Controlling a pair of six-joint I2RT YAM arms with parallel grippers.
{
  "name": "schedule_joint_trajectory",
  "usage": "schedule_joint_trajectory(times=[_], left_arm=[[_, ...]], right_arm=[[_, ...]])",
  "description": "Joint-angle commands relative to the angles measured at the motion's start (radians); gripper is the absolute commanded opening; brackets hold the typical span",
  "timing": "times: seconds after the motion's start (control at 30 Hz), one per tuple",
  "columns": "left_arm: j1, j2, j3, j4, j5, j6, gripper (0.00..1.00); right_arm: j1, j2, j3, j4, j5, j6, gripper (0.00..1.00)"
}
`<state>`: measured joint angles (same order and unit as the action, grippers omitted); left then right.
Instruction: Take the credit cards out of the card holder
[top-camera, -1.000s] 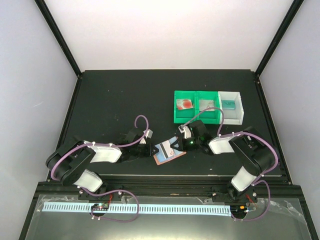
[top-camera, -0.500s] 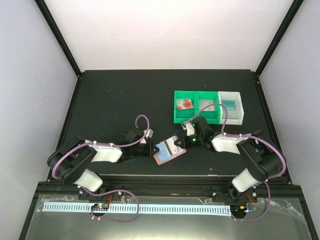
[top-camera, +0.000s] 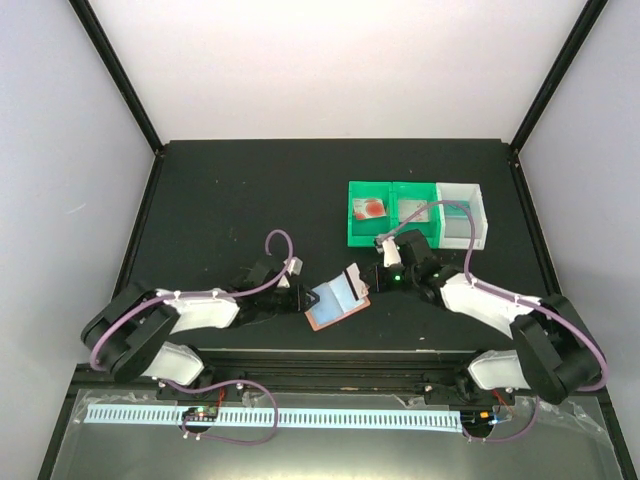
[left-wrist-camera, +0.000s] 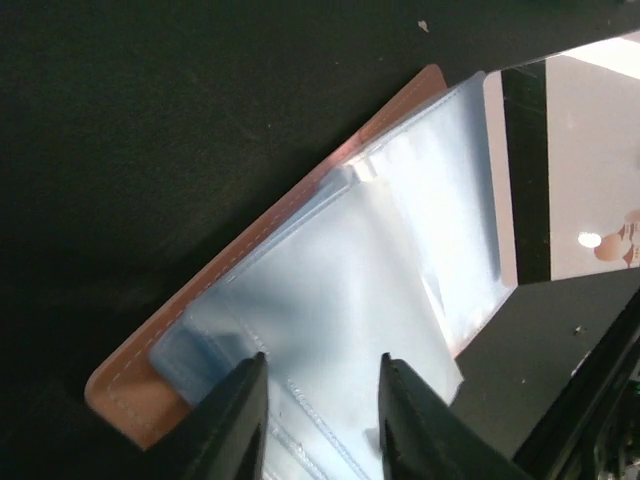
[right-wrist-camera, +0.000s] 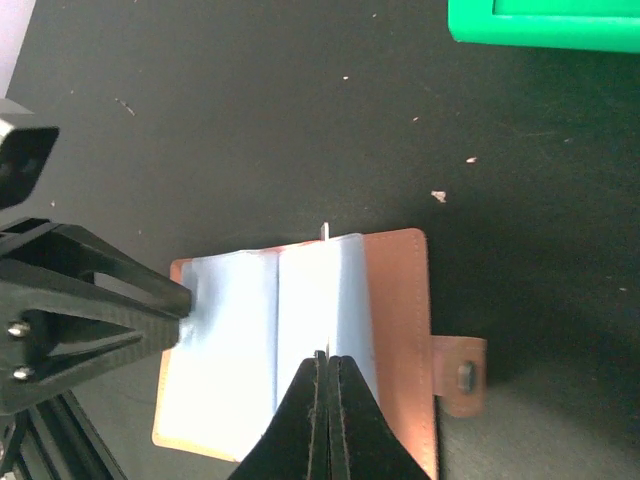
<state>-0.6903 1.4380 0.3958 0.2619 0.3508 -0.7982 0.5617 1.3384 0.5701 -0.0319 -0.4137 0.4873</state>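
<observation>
Right jaws have pulled back toward the bins (top-camera: 392, 242), clenched on a card (left-wrist-camera: 575, 170) that stands on edge above the open holder (right-wrist-camera: 395, 300) on the counter (top-camera: 220, 200); left jaws, loosened, straddle its pockets (left-wrist-camera: 340, 290).

A robot lab cell: black table (top-camera: 220, 200) boxed by white panels (top-camera: 330, 60) and posts (top-camera: 115, 70).

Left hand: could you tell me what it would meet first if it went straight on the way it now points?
The pale blue pockets of the card holder, right at the left hand; beyond them probably the credit card, though depth is unclear.
</observation>
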Motion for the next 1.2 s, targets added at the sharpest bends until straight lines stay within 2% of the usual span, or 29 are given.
schedule_joint_trajectory(times=[0.0,0.17,0.33,0.47,0.57,0.7,0.83,0.97,1.07,1.17], left_arm=[[-0.004,-0.112,0.043,-0.181,-0.017,-0.062,0.37],[0.003,-0.258,0.137,-0.283,0.050,-0.148,0.55],[0.004,-0.390,0.150,-0.190,0.178,-0.317,0.66],[0.000,-0.499,0.136,-0.143,0.215,-0.445,0.72],[-0.008,-0.576,0.085,-0.073,0.200,-0.555,0.73],[-0.016,-0.653,-0.013,0.052,0.166,-0.698,0.73],[-0.031,-0.682,-0.030,0.019,0.146,-0.710,0.72],[-0.040,-0.659,-0.035,0.052,0.151,-0.727,0.71],[-0.046,-0.626,-0.033,0.087,0.164,-0.733,0.67],[-0.054,-0.595,-0.031,0.115,0.188,-0.736,0.56]], right_arm=[[-0.003,-0.064,0.027,-0.053,0.060,-0.080,0.01],[0.027,-0.168,0.016,-0.020,0.106,-0.151,0.01],[0.153,-0.322,-0.024,0.049,0.193,-0.325,0.01],[0.289,-0.456,-0.121,0.166,0.274,-0.487,0.01],[0.353,-0.520,-0.174,0.265,0.286,-0.574,0.01],[0.429,-0.536,-0.171,0.282,0.345,-0.669,0.01],[0.475,-0.517,-0.147,0.278,0.407,-0.716,0.01],[0.524,-0.491,-0.142,0.300,0.427,-0.764,0.01],[0.560,-0.474,-0.140,0.318,0.450,-0.794,0.01],[0.589,-0.467,-0.135,0.324,0.462,-0.825,0.01]])
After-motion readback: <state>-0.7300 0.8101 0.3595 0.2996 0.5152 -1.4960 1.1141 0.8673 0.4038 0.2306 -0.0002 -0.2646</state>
